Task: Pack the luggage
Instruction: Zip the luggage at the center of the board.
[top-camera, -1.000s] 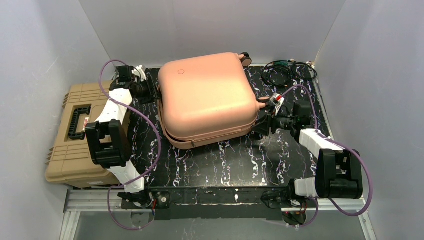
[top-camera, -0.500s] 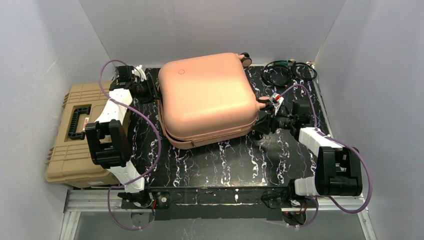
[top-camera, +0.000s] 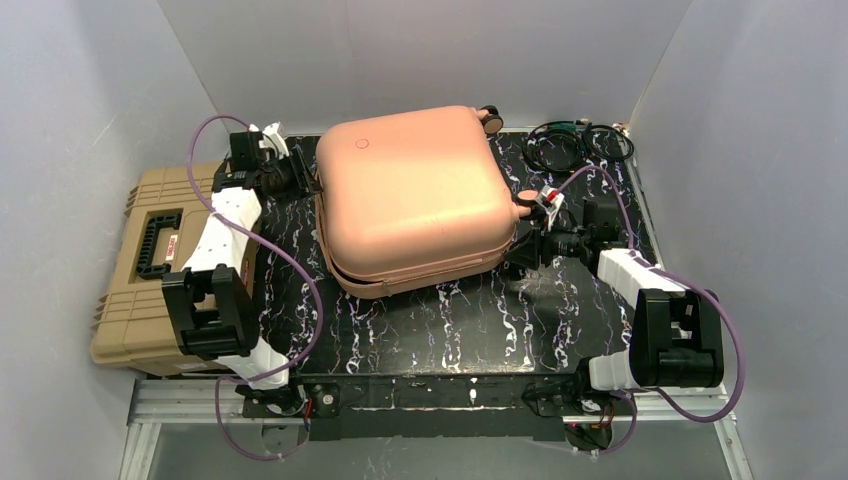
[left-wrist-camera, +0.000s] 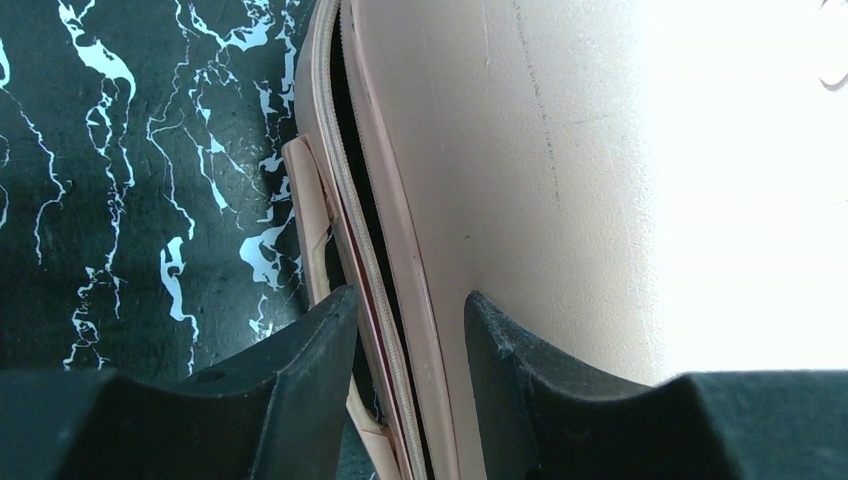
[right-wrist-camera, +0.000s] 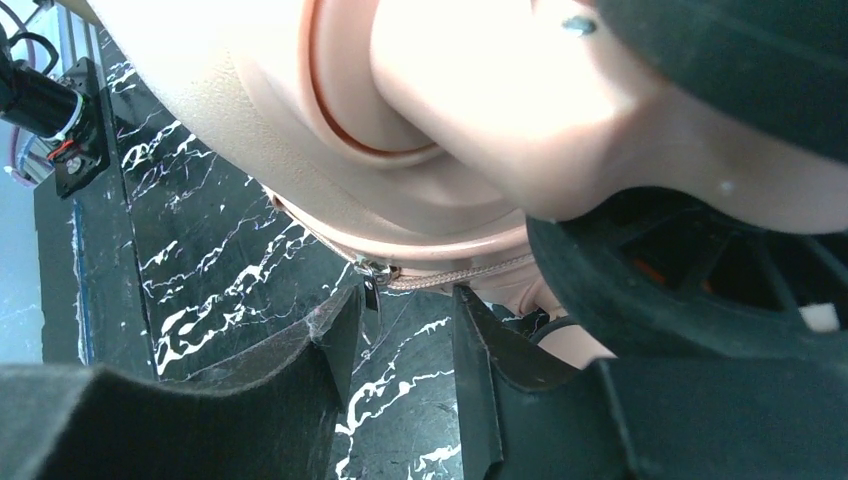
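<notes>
The peach-pink luggage (top-camera: 415, 195) lies flat on the black marbled table (top-camera: 450, 320), its lid down with a thin dark gap along the zipper line (left-wrist-camera: 372, 270). My left gripper (top-camera: 300, 178) is at its left side. In the left wrist view that gripper (left-wrist-camera: 405, 310) is part open across the rim, one finger against the zipper band and the other on the lid's shell. At the right front corner my right gripper (top-camera: 525, 250) stands open. In its wrist view the small zipper pull (right-wrist-camera: 371, 292) hangs against the left fingertip, and bare table shows between the gripper's (right-wrist-camera: 405, 295) fingers.
A tan ribbed toolbox (top-camera: 160, 265) with a black handle sits at the left table edge, beside the left arm. Coiled black cables (top-camera: 580, 145) lie at the back right. A luggage wheel (right-wrist-camera: 700, 270) looms close above the right gripper. White walls enclose three sides.
The left arm has risen slightly, and its jaws have closed a little on the rim. The right jaws narrowed at the luggage's corner.
</notes>
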